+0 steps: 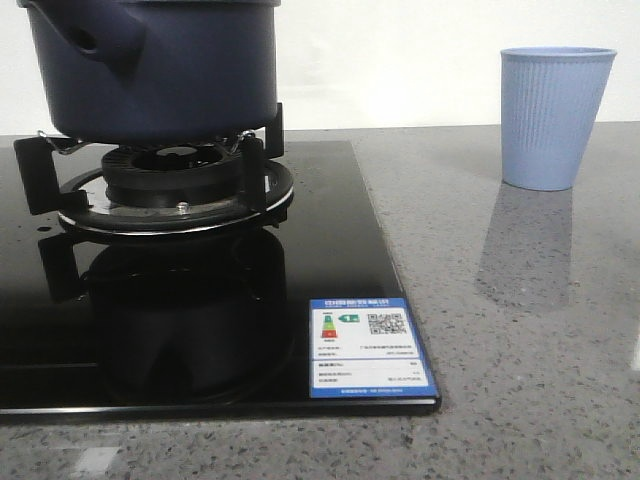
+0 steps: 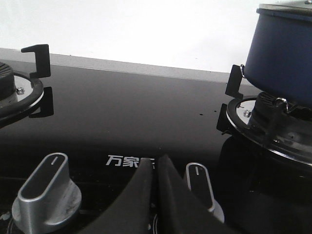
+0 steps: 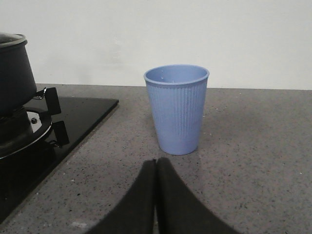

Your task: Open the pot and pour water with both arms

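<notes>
The dark navy-blue pot (image 1: 160,70) stands on the burner grate (image 1: 170,185) of the black glass stove, its thick side handle (image 1: 100,40) toward the left. Its top is cut off in the front view. It also shows in the left wrist view (image 2: 282,53), with a lid rim on top, and in the right wrist view (image 3: 14,73). A light blue ribbed cup (image 1: 555,115) stands upright on the grey counter at the right (image 3: 177,109). My left gripper (image 2: 154,163) is shut and empty above the stove knobs. My right gripper (image 3: 156,163) is shut and empty, short of the cup. Neither shows in the front view.
The black glass stove (image 1: 330,250) carries a blue energy label (image 1: 368,347) at its front right corner. Two silver knobs (image 2: 46,192) (image 2: 200,187) sit by my left gripper. A second burner (image 2: 19,92) lies far from the pot. The grey speckled counter (image 1: 520,350) surrounds the stove.
</notes>
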Tool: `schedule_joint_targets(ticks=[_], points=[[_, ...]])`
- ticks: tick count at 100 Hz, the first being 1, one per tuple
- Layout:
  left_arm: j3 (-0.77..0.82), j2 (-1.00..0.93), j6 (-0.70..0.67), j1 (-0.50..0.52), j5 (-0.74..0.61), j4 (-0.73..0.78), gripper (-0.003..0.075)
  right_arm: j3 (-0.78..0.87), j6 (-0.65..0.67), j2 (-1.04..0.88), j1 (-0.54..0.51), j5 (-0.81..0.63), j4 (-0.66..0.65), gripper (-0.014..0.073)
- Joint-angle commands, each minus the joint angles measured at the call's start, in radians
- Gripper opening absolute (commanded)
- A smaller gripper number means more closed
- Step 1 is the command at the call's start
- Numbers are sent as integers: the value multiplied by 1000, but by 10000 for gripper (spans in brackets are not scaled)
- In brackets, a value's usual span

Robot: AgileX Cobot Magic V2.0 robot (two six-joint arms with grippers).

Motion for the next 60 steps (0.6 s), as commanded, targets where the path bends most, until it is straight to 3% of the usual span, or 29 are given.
schedule_joint_targets(ticks=[1,53,60], points=[[33,-27,-9,2,-69,-5,-19,-29,-2,4,-6,-39,11,-67],[33,-27,-9,2,-69,-5,-19,-29,-2,-1,-5,-35,11,-67],[33,-27,-9,2,-69,-5,-19,-24,-4,-1,-3,-5,79,-67]])
